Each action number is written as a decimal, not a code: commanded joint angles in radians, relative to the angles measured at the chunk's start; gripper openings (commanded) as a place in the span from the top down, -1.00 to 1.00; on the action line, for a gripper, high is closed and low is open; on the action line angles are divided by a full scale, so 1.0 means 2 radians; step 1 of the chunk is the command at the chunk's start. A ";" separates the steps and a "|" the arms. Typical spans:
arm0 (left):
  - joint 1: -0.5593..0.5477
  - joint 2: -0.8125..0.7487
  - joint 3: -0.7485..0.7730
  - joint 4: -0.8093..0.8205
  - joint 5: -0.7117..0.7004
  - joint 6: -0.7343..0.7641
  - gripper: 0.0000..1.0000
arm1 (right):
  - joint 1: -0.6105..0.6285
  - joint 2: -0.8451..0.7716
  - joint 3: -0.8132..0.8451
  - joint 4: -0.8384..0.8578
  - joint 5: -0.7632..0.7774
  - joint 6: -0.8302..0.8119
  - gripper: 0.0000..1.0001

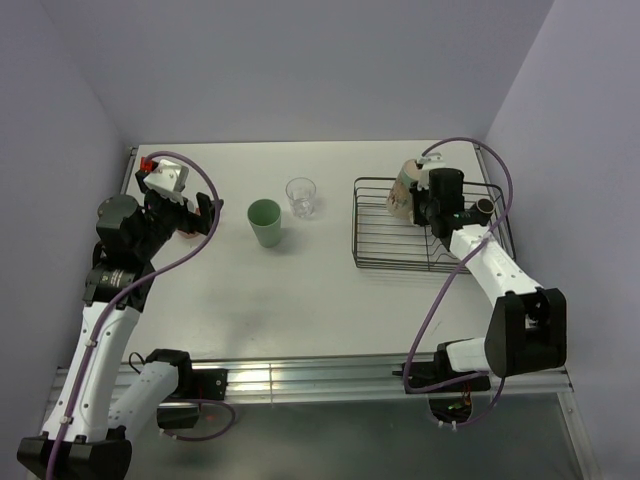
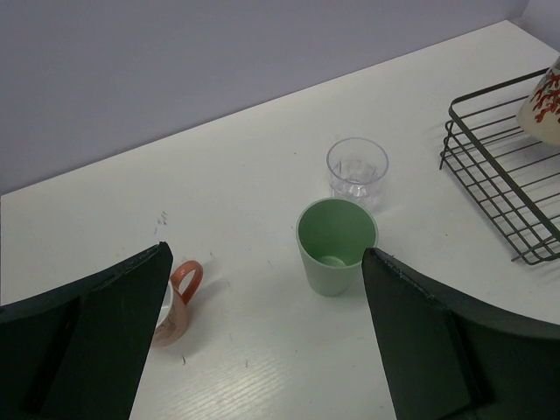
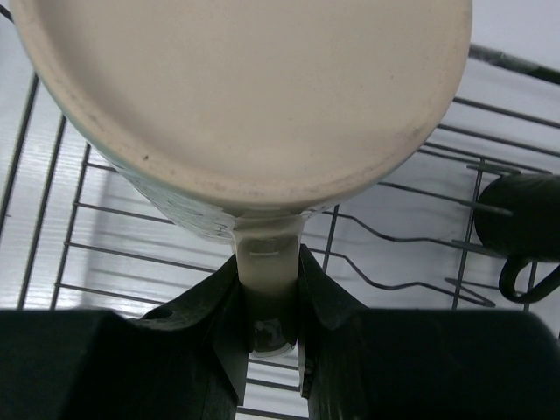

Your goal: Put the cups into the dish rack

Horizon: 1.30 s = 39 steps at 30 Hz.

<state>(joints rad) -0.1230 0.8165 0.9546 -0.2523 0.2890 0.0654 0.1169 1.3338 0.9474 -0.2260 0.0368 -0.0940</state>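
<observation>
Right claw (image 3: 267,293) was pinched narrow on the handle of the cream mug (image 3: 245,96), holding it tilted over the far left part of the rack (image 1: 372,262). I couldn't tell if it touched the wires. With only the handle gripped, I judged it could swing on release, topple on the rails, or roll toward the dark cup (image 3: 525,219) in the rack. Left claw (image 2: 264,262) stood wide — green cup (image 2: 335,245), glass (image 2: 357,166), pink mug (image 2: 175,306) sat on the table.

A lab test booth: bare lilac walls (image 1: 300,60) box in a white table (image 1: 300,290) with aluminium rail (image 1: 300,378).
</observation>
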 commanded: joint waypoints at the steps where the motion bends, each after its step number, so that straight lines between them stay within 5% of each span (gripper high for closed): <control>1: 0.000 0.004 0.020 0.018 -0.004 -0.008 -0.99 | -0.002 -0.008 0.009 0.072 0.028 0.009 1.00; 39: 0.000 0.019 0.015 0.023 -0.010 0.004 -0.99 | -0.047 0.025 -0.063 0.197 -0.015 -0.047 1.00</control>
<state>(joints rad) -0.1230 0.8547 0.9562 -0.2516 0.2810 0.0669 0.0406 1.4162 0.7948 -0.0235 0.0055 -0.1585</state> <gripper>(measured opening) 0.993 0.285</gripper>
